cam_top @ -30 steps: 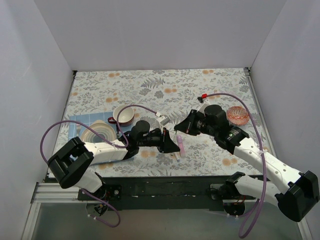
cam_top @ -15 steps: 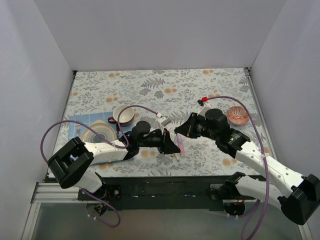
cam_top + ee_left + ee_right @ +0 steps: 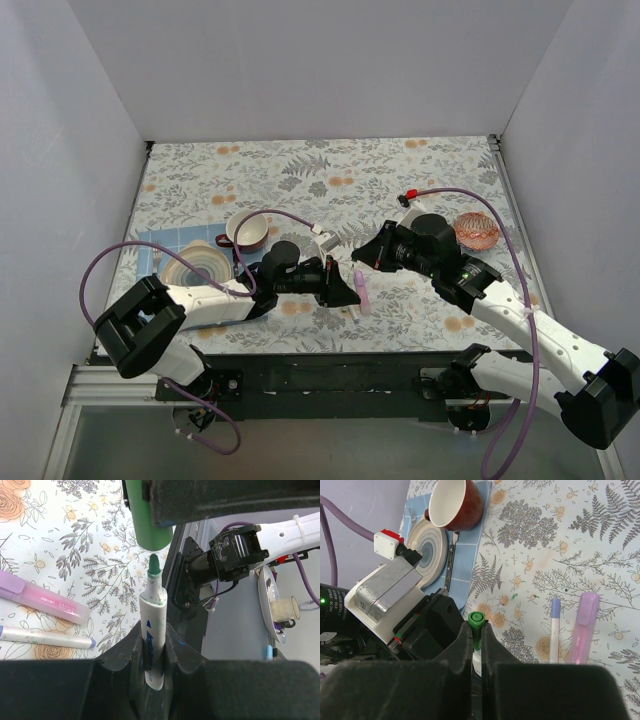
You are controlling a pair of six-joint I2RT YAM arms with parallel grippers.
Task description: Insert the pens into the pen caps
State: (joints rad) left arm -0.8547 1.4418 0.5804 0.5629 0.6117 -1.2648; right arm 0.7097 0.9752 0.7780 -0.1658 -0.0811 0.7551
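My left gripper (image 3: 154, 630) is shut on a white pen (image 3: 155, 602) with a bare green tip, held upright between the jaws. My right gripper (image 3: 477, 630) is shut on the green pen cap (image 3: 476, 619). In the left wrist view the green cap (image 3: 149, 525) hangs just above the pen's tip with a small gap between them. From above, both grippers meet near the table's front middle, left gripper (image 3: 347, 290) and right gripper (image 3: 362, 258). A pink highlighter (image 3: 585, 627) and a slim white pen with a lilac cap (image 3: 555, 630) lie on the cloth beside them.
A maroon cup (image 3: 247, 230) and a striped plate (image 3: 197, 265) sit on a blue mat at the left, with a fork (image 3: 451, 560) beside the plate. A pink glass bowl (image 3: 476, 231) stands at the right. The table's front edge lies just in front of the grippers.
The right gripper has barely moved with the green cap. The left arm has stayed put.
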